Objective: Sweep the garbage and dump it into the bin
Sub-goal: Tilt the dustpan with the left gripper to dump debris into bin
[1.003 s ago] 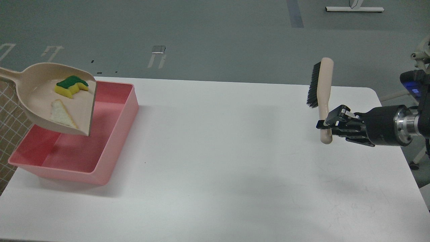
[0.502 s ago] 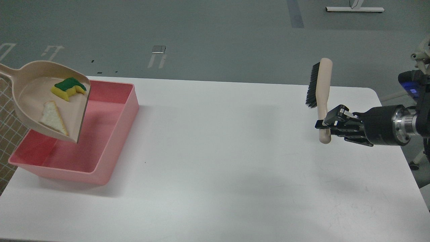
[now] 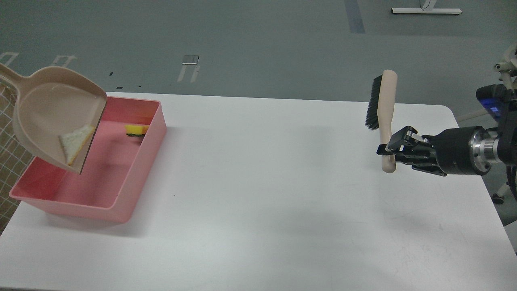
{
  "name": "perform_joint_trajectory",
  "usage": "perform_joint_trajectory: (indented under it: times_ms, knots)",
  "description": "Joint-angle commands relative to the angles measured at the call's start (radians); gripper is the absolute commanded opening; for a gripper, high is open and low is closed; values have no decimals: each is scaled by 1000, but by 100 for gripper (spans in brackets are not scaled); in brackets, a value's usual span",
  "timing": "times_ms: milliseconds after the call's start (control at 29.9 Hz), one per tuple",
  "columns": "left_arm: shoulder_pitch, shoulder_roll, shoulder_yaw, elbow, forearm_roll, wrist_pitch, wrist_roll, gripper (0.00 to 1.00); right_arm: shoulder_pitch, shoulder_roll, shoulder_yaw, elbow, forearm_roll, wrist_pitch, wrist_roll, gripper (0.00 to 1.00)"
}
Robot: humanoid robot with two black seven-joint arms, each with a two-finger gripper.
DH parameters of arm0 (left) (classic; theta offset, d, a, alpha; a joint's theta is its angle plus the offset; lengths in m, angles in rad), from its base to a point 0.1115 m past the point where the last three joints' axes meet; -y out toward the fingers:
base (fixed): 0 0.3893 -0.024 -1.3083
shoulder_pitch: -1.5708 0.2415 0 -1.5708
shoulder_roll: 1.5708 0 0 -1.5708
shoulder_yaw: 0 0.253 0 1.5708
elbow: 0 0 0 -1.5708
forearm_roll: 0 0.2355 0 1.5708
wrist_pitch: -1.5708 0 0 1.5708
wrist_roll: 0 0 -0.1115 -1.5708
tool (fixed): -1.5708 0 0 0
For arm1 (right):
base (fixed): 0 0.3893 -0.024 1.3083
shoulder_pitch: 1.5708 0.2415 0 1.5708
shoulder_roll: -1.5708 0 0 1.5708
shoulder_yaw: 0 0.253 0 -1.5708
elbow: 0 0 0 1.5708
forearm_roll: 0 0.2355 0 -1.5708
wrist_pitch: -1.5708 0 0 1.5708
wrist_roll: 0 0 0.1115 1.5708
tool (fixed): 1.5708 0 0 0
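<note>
The beige dustpan [image 3: 48, 109] hangs tilted over the left part of the pink bin [image 3: 133, 178], its handle running off the left edge. The whitish bread slice [image 3: 74, 141] lies at the dustpan's lower lip. The yellow spongy chunk [image 3: 136, 129] lies inside the bin near its far right wall. My left gripper is out of view. My right gripper [image 3: 387, 148] is shut on the beige handle of the black-bristle brush [image 3: 381, 117] and holds it upright above the table's right side.
The white table [image 3: 262, 194] spans the view, with its right edge near my right arm. A tan mesh surface [image 3: 10, 141] shows beyond the table's left edge. Grey floor lies behind.
The dustpan has tipped steeper over the bin. The yellow chunk has dropped out into the bin and the bread slice has slid down to the lip. The brush has shifted slightly left.
</note>
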Motion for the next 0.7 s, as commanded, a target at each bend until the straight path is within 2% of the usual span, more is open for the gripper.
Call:
perform_joint_trajectory:
  times_ms: [0, 134, 401, 468, 535, 669]
  knots:
    - [-2, 8, 0, -1, 45, 39, 0, 0, 0, 0, 0, 0, 0, 0, 0, 0]
    - [-4, 13, 0, -7, 91, 93, 0, 0, 0, 0, 0, 0, 0, 0, 0, 0]
    - [-43, 10, -2, -9, 62, 72, 0, 0, 0, 2, 0, 0, 0, 0, 0, 0]
    - [-62, 8, -5, -9, 3, 30, 0, 0, 0, 2, 0, 2, 0, 0, 0, 0]
    - [-97, 1, -11, -9, -105, -60, 0, 0, 0, 2, 0, 0, 0, 0, 0, 0]
    - [-145, -25, -12, -9, -223, -161, 0, 0, -1, 3, 0, 2, 0, 0, 0, 0]
